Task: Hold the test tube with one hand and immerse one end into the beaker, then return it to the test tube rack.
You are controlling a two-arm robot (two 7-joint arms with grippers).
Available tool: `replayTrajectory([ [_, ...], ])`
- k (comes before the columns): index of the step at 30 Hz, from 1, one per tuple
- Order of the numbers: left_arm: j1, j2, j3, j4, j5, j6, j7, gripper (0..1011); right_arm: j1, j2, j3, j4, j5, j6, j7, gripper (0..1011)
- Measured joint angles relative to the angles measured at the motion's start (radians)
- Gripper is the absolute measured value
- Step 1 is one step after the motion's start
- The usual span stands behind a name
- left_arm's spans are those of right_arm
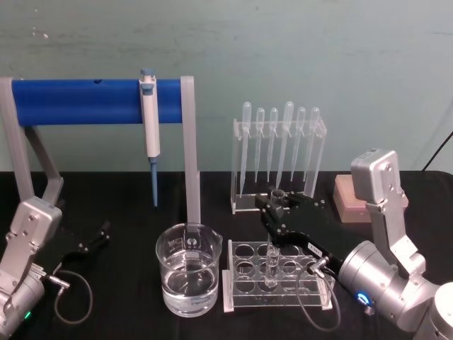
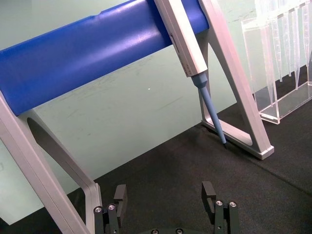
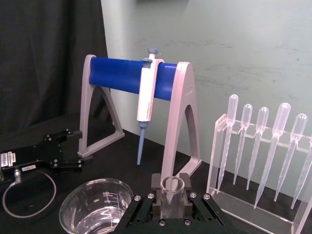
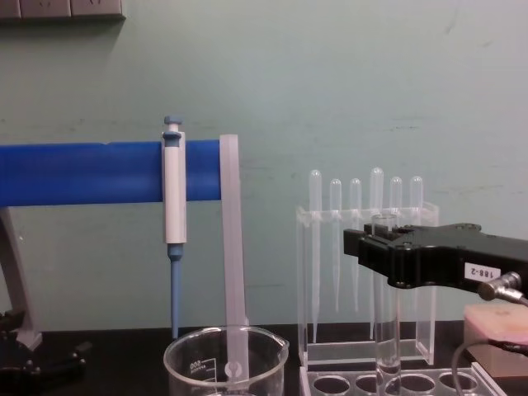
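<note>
Glass test tube (image 1: 273, 234) upright, clenched near its rim by right tool (image 1: 277, 206), rounded bottom down in clear rack (image 1: 244, 297) just right of water-filled beaker (image 1: 188, 278). Left tool (image 2: 165, 204) released, parked low over black surface (image 1: 127, 283).

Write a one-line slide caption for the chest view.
Right gripper shut on the upright test tube, its bottom in the clear rack, beside the beaker.

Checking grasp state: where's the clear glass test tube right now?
Head view: the clear glass test tube stands upright in the right tool, lower end in the clear plastic rack, right of the wide glass beaker.
</note>
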Motion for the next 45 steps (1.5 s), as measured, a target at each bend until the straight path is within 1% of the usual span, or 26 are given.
replayTrajectory([
  [15, 0.0, 0.0, 0.0, 0.0, 0.0, 0.0, 0.0, 1000, -0.009, -0.015, 0.004, 0.021, -0.004, -0.031, 0.0, 224],
  [24, 0.0, 0.0, 0.0, 0.0, 0.0, 0.0, 0.0, 1000, -0.007, -0.015, -0.004, 0.026, -0.024, -0.038, 0.0, 224],
  [31, 0.0, 0.0, 0.0, 0.0, 0.0, 0.0, 0.0, 1000, -0.005, -0.016, -0.008, 0.029, -0.038, -0.026, 0.0, 224],
  [45, 0.0, 0.0, 0.0, 0.0, 0.0, 0.0, 0.0, 1000, -0.005, -0.02, -0.008, 0.034, -0.038, 0.012, 0.004, 224],
])
